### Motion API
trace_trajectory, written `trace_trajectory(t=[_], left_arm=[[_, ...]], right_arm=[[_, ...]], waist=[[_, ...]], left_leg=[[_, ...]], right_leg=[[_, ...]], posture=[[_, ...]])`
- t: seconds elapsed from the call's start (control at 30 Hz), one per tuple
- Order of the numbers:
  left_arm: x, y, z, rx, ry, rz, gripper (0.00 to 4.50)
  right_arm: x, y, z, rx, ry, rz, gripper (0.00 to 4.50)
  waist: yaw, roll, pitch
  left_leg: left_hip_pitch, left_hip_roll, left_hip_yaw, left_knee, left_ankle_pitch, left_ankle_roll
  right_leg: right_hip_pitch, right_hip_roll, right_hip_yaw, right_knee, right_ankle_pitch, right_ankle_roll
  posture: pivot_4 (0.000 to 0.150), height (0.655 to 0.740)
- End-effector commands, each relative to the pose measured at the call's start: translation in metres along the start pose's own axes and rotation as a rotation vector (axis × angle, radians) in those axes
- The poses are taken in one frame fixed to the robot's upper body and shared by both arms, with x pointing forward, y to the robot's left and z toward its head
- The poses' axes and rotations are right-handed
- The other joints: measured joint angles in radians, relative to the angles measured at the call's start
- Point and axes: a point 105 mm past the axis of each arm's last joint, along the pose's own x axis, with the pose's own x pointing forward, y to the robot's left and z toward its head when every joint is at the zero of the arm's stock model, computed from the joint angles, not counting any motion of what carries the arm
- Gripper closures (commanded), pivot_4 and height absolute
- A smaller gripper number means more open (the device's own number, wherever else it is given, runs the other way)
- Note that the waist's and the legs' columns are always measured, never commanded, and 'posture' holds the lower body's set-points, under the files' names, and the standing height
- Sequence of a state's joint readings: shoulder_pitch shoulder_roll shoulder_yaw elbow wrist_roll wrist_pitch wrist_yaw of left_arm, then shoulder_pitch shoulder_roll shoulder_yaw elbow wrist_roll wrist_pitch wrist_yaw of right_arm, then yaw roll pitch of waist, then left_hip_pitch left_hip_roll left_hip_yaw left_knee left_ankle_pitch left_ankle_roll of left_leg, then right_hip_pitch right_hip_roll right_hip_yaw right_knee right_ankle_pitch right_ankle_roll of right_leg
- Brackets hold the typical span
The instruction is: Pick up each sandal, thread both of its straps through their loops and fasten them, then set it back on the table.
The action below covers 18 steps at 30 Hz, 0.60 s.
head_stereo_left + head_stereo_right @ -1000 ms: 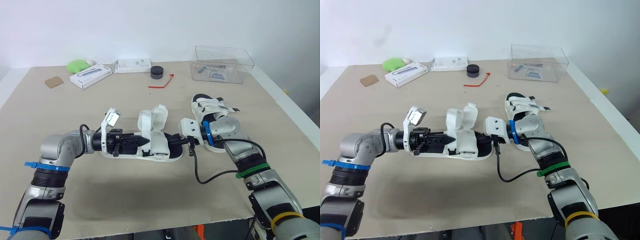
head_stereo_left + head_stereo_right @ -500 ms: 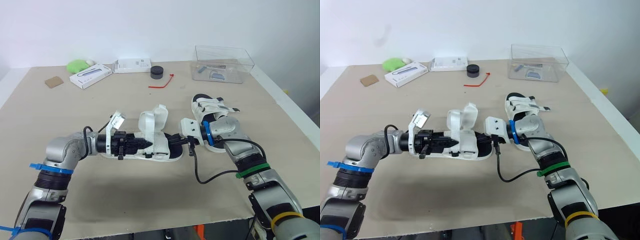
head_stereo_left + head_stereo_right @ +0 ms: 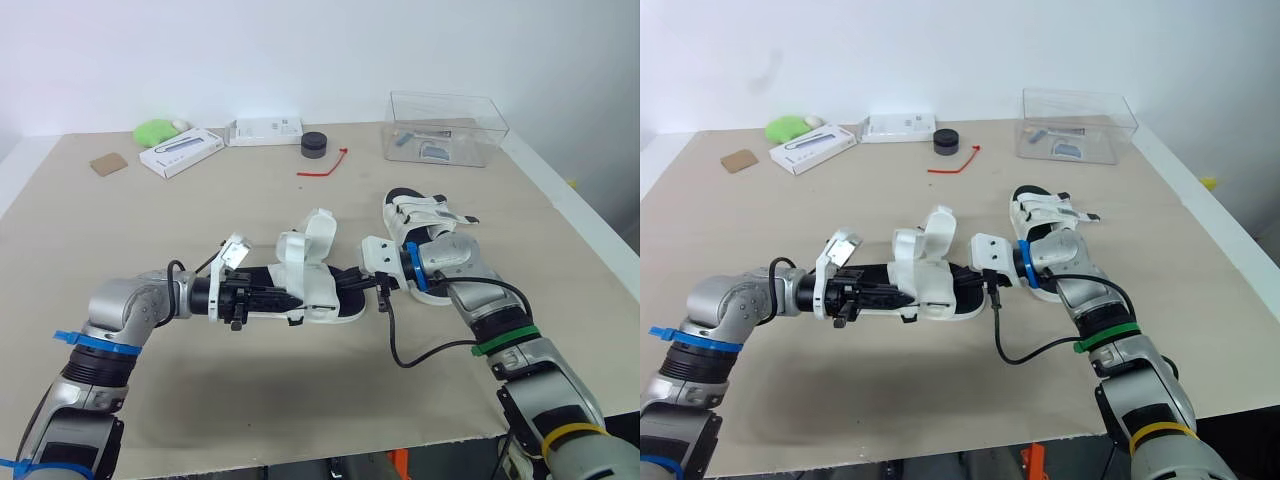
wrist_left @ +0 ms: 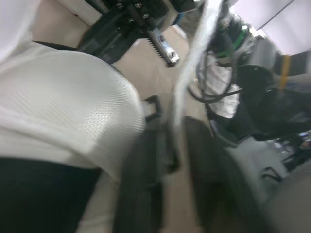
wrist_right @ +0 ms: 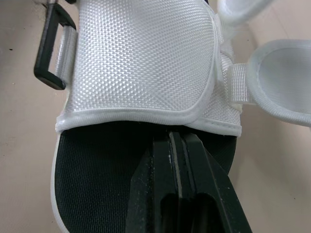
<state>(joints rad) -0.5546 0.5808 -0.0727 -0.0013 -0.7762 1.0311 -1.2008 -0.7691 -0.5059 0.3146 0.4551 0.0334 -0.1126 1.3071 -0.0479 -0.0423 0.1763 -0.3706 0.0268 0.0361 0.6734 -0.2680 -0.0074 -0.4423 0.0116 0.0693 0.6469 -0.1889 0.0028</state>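
Centrally on the beige surface lies the white mesh sandal with black footbed. The right hand, clenched empty, touches its footbed under a wide white strap. The left hand sits at the sandal's other end; I cannot tell its grip.

A beige-topped table with a white edge runs back to a plain white wall. Even, soft light falls across the top, casting faint shadows.

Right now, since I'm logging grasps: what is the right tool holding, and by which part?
Nothing gripped: the right tool is shut, its fingers lying over the white sandal's black footbed, just short of the strap.
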Motion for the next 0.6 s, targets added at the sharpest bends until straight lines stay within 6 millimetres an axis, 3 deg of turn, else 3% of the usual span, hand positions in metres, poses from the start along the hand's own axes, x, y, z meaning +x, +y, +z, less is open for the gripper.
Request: trace_trajectory(t=[0.03, 0.23, 0.37, 0.47, 0.53, 0.57, 0.6], left_arm=[[-0.002, -0.012, 0.036, 0.15, -0.063, -0.018, 2.33], [0.003, -0.009, 0.057, 0.241, -0.099, 0.014, 2.33], [0.007, -0.001, 0.054, 0.265, -0.086, 0.039, 2.33], [0.006, -0.001, 0.038, 0.258, -0.042, 0.02, 3.15], [0.006, -0.001, 0.027, 0.232, -0.019, 0.012, 4.16], [0.005, 0.0, 0.02, 0.228, -0.002, 0.013, 4.44], [0.004, 0.0, 0.015, 0.223, 0.009, 0.015, 4.44]], right_arm=[[-0.003, -0.004, 0.0, -0.016, 0.026, -0.005, 4.5], [-0.003, -0.005, 0.0, -0.019, 0.024, -0.007, 4.5], [-0.003, -0.005, 0.0, -0.019, 0.024, -0.008, 4.5], [-0.005, -0.004, -0.001, -0.019, 0.028, -0.012, 4.5], [-0.006, -0.004, -0.001, -0.019, 0.031, -0.014, 4.5], [-0.007, -0.004, -0.002, -0.019, 0.032, -0.015, 4.5], [-0.007, -0.004, -0.002, -0.018, 0.032, -0.016, 4.5]], waist=[[0.0, 0.0, 0.0], [0.0, 0.0, 0.0], [0.0, 0.0, 0.0], [0.0, 0.0, 0.0], [0.0, 0.0, 0.0], [0.0, 0.0, 0.0], [0.0, 0.0, 0.0]], left_leg=[[0.0, 0.0, 0.0, 0.0, 0.0, 0.0], [0.0, 0.0, 0.0, 0.0, 0.0, 0.0], [0.0, 0.0, 0.0, 0.0, 0.0, 0.0], [0.0, 0.0, 0.0, 0.0, 0.0, 0.0], [0.0, 0.0, 0.001, 0.0, 0.0, 0.0], [0.0, 0.0, 0.001, 0.0, 0.0, 0.0], [0.0, 0.0, 0.001, 0.0, 0.0, 0.0]], right_leg=[[0.0, 0.0, 0.0, 0.0, 0.0, 0.0], [0.0, 0.0, 0.0, 0.0, 0.0, 0.0], [0.0, 0.0, 0.001, 0.0, 0.0, 0.0], [0.0, 0.0, 0.001, 0.0, 0.0, 0.0], [0.0, 0.0, 0.001, 0.0, 0.0, 0.0], [0.0, 0.0, 0.001, 0.0, 0.0, 0.0], [0.0, 0.0, 0.001, 0.0, 0.0, 0.0]], posture=[[0.15, 0.74], [0.15, 0.74], [0.15, 0.74], [0.15, 0.74], [0.15, 0.74], [0.15, 0.74], [0.15, 0.74]])
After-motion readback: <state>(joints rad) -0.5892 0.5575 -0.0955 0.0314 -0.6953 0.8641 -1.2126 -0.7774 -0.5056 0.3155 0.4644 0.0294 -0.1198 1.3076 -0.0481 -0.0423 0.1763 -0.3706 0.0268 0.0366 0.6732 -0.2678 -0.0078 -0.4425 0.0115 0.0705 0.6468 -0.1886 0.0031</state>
